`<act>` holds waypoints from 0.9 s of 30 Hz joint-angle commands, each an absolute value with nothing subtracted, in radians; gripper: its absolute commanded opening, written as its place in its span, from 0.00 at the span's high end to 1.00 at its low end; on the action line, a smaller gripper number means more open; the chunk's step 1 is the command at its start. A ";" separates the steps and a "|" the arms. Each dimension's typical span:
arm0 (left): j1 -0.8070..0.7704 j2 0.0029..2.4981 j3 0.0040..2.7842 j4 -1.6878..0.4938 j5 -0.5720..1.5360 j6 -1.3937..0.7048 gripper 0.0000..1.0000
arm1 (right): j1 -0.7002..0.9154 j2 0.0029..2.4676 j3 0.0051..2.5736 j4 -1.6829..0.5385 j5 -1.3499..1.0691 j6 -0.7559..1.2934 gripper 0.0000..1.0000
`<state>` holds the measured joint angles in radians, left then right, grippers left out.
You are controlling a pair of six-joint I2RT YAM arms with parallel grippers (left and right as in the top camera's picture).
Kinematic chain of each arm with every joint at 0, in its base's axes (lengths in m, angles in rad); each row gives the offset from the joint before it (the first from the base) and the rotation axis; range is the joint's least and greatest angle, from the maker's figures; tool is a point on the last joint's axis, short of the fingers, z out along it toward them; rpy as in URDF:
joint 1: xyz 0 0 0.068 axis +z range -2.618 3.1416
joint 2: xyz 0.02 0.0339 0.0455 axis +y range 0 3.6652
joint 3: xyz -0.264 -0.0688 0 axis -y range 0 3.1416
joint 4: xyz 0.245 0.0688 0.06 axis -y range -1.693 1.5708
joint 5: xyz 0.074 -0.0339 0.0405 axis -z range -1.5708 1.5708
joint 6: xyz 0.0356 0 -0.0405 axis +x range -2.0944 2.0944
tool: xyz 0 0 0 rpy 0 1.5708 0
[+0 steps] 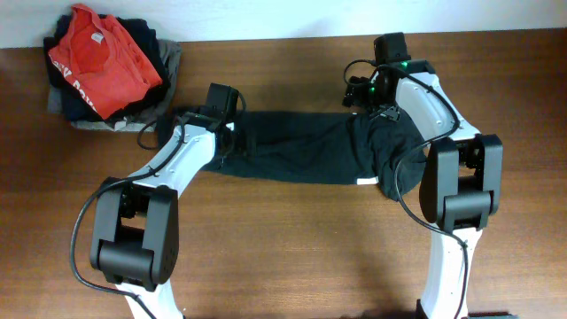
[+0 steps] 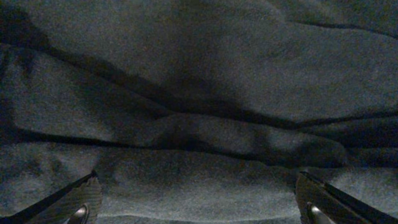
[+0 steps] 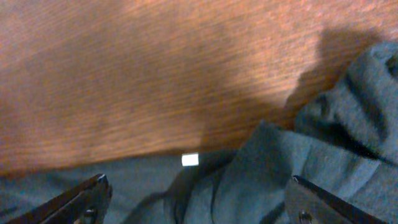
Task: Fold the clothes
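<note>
L jaws: apart, low over clothes (image 1: 292, 155).
R jaws: apart, at cloth edge, worktop (image 3: 124, 74) beyond.
Risk: pinch may catch 1 layer only, so fold skews.

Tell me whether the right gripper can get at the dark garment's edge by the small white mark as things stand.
Probably yes. The right gripper hangs open just over that edge of the dark garment, the white mark shows between its fingers, and nothing covers the cloth there.
</note>
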<state>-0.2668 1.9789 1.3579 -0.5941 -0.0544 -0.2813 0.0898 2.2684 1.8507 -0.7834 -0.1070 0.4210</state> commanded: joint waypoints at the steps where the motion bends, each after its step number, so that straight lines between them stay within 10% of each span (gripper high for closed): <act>1: -0.266 1.999 1.372 -0.591 -0.040 -0.288 0.01 | 0.098 2.300 1.850 -0.783 -0.042 0.456 0.09; 10: -0.266 1.999 1.372 -0.591 -0.040 -0.288 0.01 | 0.098 2.344 1.850 -0.785 0.017 0.489 0.29; 18: -0.266 1.999 1.372 -0.591 -0.041 -0.288 0.01 | 0.096 2.347 1.878 -0.812 0.058 0.492 0.94; 27: -0.266 1.998 1.372 -0.600 -0.041 -0.287 0.01 | 0.096 2.336 2.050 -1.008 0.154 0.492 0.96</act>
